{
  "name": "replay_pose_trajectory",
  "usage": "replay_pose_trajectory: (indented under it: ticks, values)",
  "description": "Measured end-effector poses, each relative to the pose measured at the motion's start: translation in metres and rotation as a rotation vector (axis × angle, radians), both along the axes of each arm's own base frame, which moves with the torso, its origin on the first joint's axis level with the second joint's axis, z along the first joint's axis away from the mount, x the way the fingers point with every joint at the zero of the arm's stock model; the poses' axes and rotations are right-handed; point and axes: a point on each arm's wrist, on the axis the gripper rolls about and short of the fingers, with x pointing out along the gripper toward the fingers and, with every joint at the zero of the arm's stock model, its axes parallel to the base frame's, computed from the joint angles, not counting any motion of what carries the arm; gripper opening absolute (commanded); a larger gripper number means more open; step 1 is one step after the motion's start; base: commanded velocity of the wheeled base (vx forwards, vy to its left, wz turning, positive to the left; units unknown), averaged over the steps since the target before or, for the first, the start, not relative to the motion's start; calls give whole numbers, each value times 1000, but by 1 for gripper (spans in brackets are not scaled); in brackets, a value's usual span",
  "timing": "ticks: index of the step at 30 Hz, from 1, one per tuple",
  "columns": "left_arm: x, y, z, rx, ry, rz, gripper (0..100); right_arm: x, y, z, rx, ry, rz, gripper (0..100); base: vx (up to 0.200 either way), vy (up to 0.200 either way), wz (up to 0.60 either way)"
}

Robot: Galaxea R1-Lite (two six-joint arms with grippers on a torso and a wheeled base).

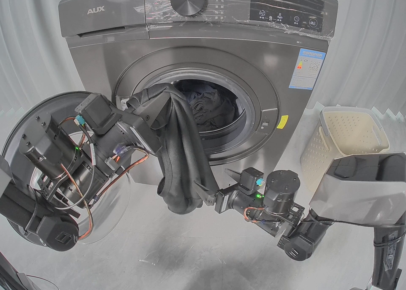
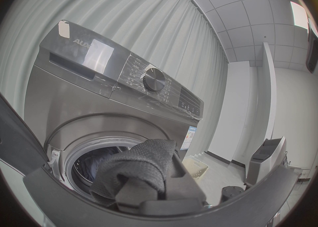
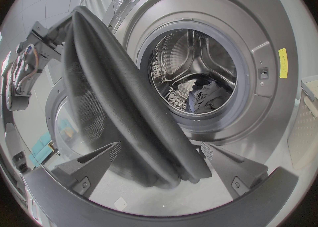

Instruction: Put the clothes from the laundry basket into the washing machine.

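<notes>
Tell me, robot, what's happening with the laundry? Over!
Left gripper shut on dark garment at the washer mouth. Right gripper open around its hanging end. Door wide open, dark clothes already in drum. Over.

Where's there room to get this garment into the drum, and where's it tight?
Free: the drum's upper right, above the clothes inside. Crowded: its left rim, where the left hand holds the garment, and below the opening, where the open right hand flanks its hanging end.
</notes>
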Motion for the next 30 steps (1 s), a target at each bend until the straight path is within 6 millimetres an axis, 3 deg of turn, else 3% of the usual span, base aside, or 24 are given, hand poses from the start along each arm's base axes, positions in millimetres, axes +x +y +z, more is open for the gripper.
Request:
replay_pose_trajectory:
  ticks: [8,16,23,30]
  values:
    - [-3,-4,0,0,0,-17,0,30,28,-12,14,-69,38,100,0,0,0]
    - [-5,-7,0,0,-2,-31,0,13,62,-31,2,-69,151,100,0,0,0]
    - [-9,-10,3,-4,-9,-47,0,16,73,-31,21,-84,137,100,0,0,0]
    - [-14,-11,7,-14,-23,-61,0,37,71,-32,48,-110,58,100,0,0,0]
